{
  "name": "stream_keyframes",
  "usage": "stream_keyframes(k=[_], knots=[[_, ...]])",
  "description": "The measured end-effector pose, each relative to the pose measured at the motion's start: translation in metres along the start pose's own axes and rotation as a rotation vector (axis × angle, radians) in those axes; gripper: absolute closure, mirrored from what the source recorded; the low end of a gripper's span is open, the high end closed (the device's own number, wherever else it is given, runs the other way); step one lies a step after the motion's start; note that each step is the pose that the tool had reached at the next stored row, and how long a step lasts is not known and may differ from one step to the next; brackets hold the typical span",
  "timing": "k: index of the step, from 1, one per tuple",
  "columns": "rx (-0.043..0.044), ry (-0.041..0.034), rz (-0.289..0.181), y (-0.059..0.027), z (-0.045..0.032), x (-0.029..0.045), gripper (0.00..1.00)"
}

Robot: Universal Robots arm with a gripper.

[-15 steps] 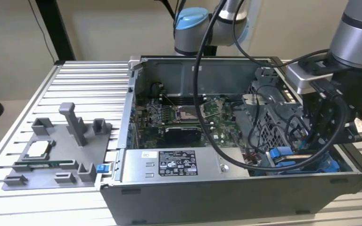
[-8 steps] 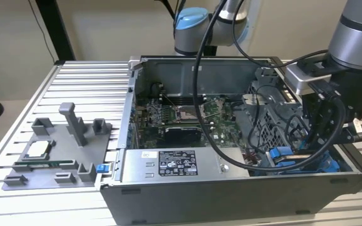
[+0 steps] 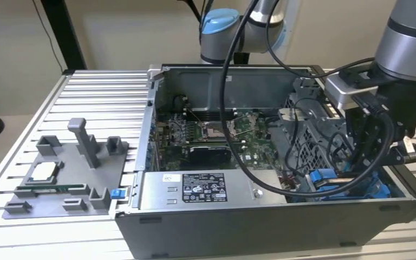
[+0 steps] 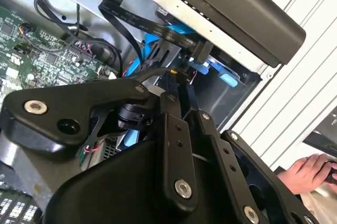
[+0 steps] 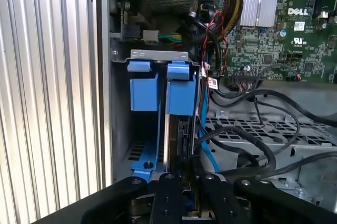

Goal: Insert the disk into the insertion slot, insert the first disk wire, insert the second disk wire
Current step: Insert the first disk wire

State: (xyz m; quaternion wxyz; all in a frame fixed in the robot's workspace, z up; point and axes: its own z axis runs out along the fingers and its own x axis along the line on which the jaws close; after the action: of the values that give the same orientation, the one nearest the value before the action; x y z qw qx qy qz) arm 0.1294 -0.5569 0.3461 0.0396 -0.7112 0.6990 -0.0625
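Note:
In the first wrist view the disk (image 5: 179,96) stands edge-on in the insertion slot (image 5: 158,54), its blue carrier frame between the bay's blue rails (image 5: 143,92). My gripper (image 4: 179,74) reaches down into that bay at the case's front corner on the exterior view's right (image 3: 356,168). Its fingers (image 5: 169,192) are drawn close together on a narrow black wire connector (image 5: 185,142) pressed against the disk's edge. A black wire (image 4: 152,71) curls away from the fingertips. A flat black wire (image 4: 131,19) runs to the bay beside them.
The open computer case (image 3: 266,216) sits on a slatted aluminium table (image 3: 99,92). Motherboard (image 3: 208,135) and sticker-labelled grey box (image 3: 204,187) lie inside, with loose black cables (image 5: 253,150) beside the bay. A grey fixture plate (image 3: 63,179) holds parts. A person's hand (image 4: 308,174) rests outside the case.

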Motion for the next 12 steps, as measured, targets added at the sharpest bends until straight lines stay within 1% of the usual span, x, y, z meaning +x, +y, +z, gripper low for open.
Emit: stream_keyframes(k=[12], knots=[[0.0012, 0.0000, 0.000, 0.0003, 0.0013, -0.0003, 1.00]])
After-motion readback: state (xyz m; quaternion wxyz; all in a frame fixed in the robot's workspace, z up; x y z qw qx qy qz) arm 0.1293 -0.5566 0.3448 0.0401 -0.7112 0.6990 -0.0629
